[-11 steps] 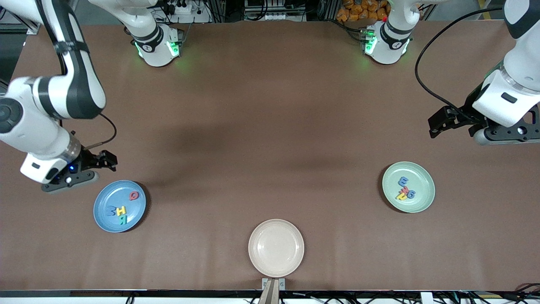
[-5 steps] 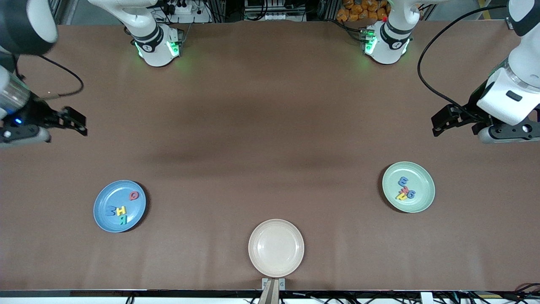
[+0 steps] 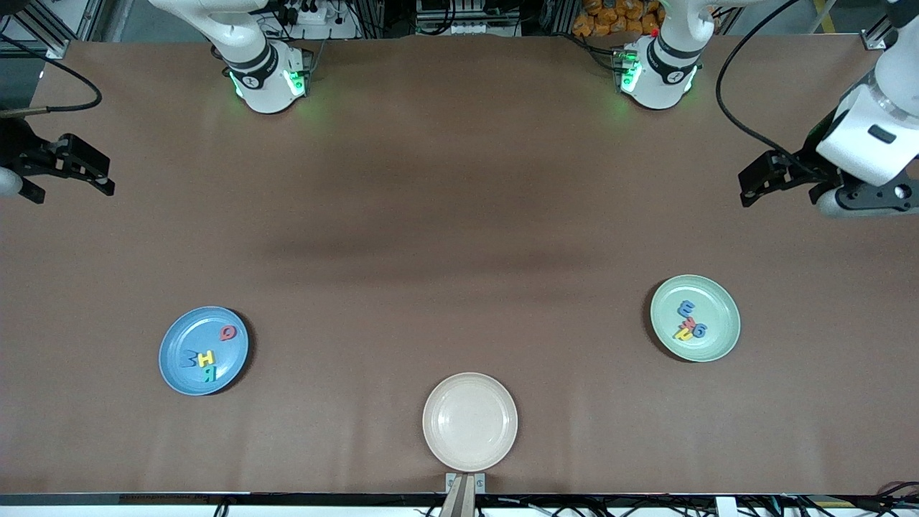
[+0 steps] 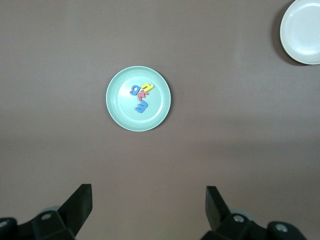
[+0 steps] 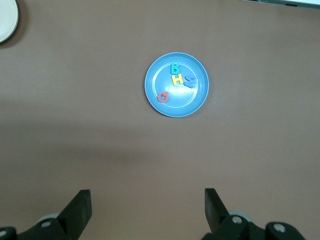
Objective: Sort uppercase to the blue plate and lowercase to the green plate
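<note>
Four uppercase letters (image 3: 207,357) lie together in the blue plate (image 3: 172,359), and four lowercase letters (image 3: 691,320) are bunched in the green plate (image 3: 725,316); the cream plate (image 3: 469,421) between them, nearest the front camera, holds nothing. The sort looks finished, by this showing. The right pincer (image 3: 68,172) hangs high over the bare brown surface (image 3: 459,237) at the right arm's end, released and carrying nothing, with the blue plate well apart from it, below and toward the front camera. The left pincer (image 3: 761,185) hangs over the left arm's end, likewise spread wide and empty, the green plate well apart from it on the same bearing. Each arm is the nearer one to its own plate. No letter lies loose on the surface, so nothing is left for either pincer to fetch.
</note>
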`<action>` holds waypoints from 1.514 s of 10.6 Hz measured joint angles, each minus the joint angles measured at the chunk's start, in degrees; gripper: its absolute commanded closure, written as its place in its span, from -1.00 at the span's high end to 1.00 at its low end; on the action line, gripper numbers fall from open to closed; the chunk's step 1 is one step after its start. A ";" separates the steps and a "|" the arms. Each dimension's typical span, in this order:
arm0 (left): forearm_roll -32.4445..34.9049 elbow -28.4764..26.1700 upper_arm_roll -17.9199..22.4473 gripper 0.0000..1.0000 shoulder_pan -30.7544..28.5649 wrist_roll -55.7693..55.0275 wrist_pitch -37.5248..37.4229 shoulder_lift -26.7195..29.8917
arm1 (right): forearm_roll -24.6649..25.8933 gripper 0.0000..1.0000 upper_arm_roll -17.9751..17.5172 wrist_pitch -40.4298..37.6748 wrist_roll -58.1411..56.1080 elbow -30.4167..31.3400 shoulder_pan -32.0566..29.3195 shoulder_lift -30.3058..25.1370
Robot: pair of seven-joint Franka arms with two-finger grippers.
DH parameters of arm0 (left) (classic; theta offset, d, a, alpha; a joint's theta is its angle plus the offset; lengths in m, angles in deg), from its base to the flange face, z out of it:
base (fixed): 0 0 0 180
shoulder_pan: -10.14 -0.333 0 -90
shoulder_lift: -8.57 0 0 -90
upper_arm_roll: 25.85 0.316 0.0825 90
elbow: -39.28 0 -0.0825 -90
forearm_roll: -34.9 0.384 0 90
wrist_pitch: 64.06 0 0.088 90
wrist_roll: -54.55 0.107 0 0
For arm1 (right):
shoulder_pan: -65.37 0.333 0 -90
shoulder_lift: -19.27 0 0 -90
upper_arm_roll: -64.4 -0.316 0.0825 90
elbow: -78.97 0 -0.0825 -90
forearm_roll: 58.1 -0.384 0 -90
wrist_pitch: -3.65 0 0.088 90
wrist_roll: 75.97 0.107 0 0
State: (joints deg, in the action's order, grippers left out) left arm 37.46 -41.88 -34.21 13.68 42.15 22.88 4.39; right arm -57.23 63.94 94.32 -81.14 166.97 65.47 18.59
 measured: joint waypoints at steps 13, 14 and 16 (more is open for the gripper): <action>-0.05 -6.17 0.36 1.00 -2.01 0.29 1.78 5.11 | -1.19 1.00 -0.05 -2.31 3.35 -1.89 0.17 0.00; -0.05 -5.96 0.35 1.00 -2.04 0.29 1.78 5.08 | -1.19 1.00 -0.04 -2.40 3.35 -1.90 0.17 0.00; -0.05 -5.90 0.30 1.00 -2.04 0.29 1.78 5.07 | -1.21 1.00 -0.04 -2.39 3.35 -1.93 0.17 0.00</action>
State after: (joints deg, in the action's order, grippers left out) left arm 37.41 -47.78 -33.90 11.65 42.45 24.66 9.46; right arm -58.44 63.90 91.93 -77.79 165.04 65.64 18.59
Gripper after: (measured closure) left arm 0.000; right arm 0.000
